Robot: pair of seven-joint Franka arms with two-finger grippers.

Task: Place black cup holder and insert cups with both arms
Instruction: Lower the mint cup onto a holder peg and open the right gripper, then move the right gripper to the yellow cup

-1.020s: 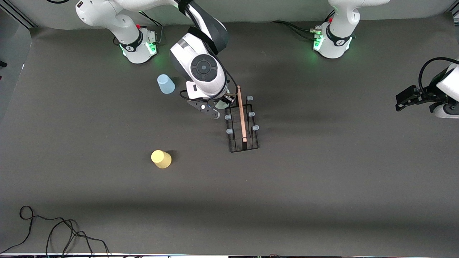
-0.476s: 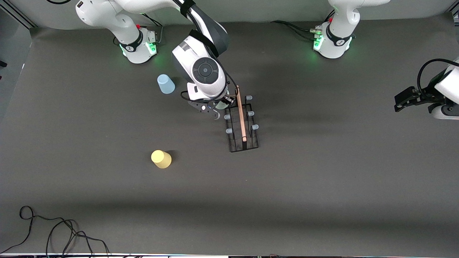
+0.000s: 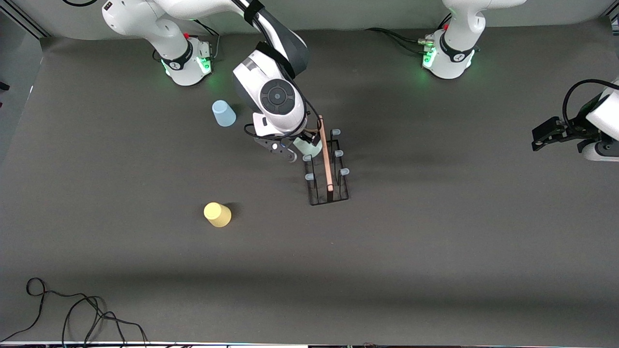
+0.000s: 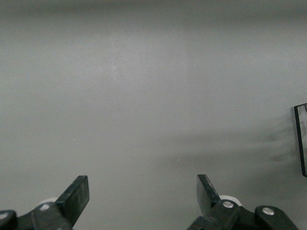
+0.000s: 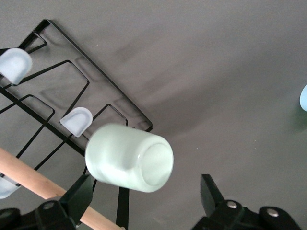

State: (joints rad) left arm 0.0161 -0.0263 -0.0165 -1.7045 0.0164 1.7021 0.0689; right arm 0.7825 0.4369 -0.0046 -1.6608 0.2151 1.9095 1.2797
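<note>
The black cup holder (image 3: 329,186) stands mid-table, with its wooden handle (image 3: 325,154) on top. The pale green cup (image 3: 307,146) hangs tilted on a peg at the rack's end nearest the robots' bases; it also shows in the right wrist view (image 5: 127,158). My right gripper (image 3: 301,146) is open, its fingers either side of that cup and apart from it (image 5: 144,194). The light blue cup (image 3: 224,113) and the yellow cup (image 3: 217,214) stand upside down on the table. My left gripper (image 3: 540,137) is open and empty (image 4: 142,186), waiting at the left arm's end of the table.
Loose black cables (image 3: 72,314) lie at the table's front edge toward the right arm's end. Several pale-blue-tipped pegs (image 5: 76,120) of the rack are bare. A bit of the rack's black frame (image 4: 300,139) shows at the edge of the left wrist view.
The right gripper has opened wider, and more of the green cup now shows at the rack. The left arm has barely moved.
</note>
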